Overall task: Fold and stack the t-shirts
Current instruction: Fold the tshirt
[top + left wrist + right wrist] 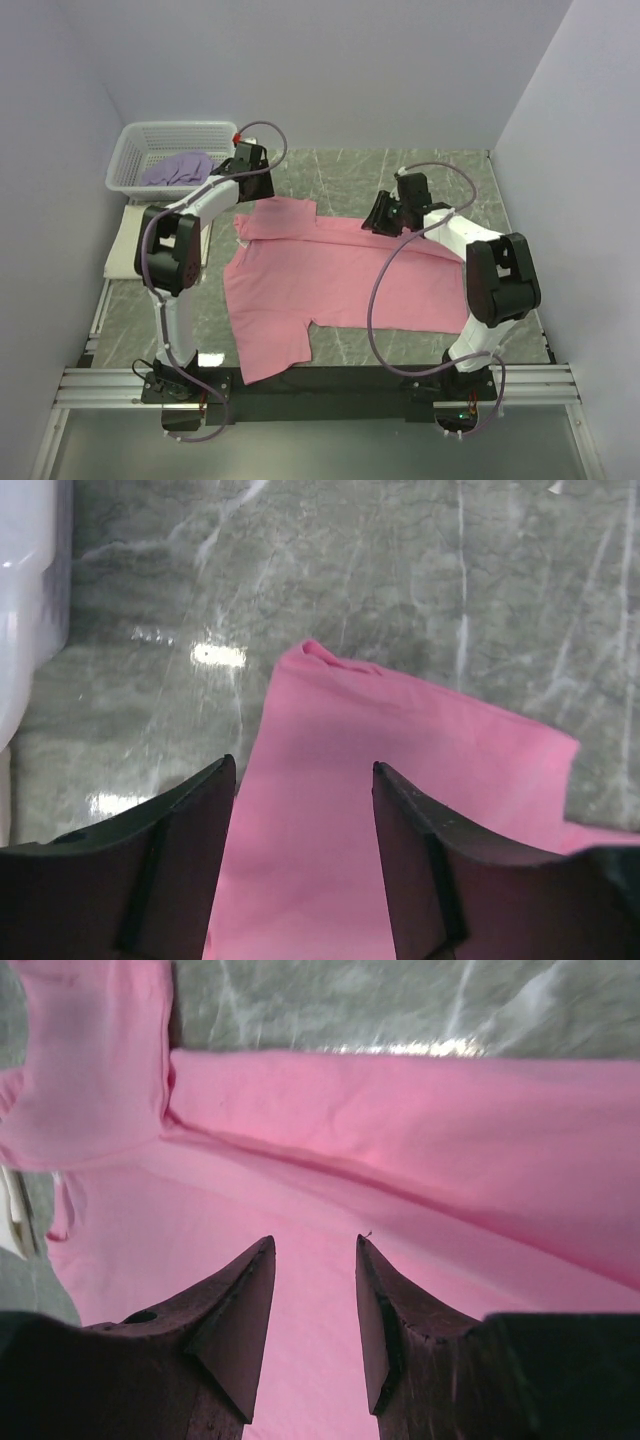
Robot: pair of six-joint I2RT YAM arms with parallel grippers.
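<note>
The pink t-shirt (330, 275) lies spread on the marble table, neck to the left, one sleeve toward the near edge and one toward the back. My left gripper (250, 178) is open above the far sleeve (400, 780), nothing between its fingers. My right gripper (385, 215) is open above the shirt's far edge (380, 1160), holding nothing. A lavender t-shirt (178, 168) lies bunched in the white basket (150, 135). A folded cream t-shirt (125, 245) lies at the left, partly behind my left arm.
The basket stands at the back left corner of the table (430, 165). White walls close in the left, back and right sides. A metal rail (320, 385) runs along the near edge.
</note>
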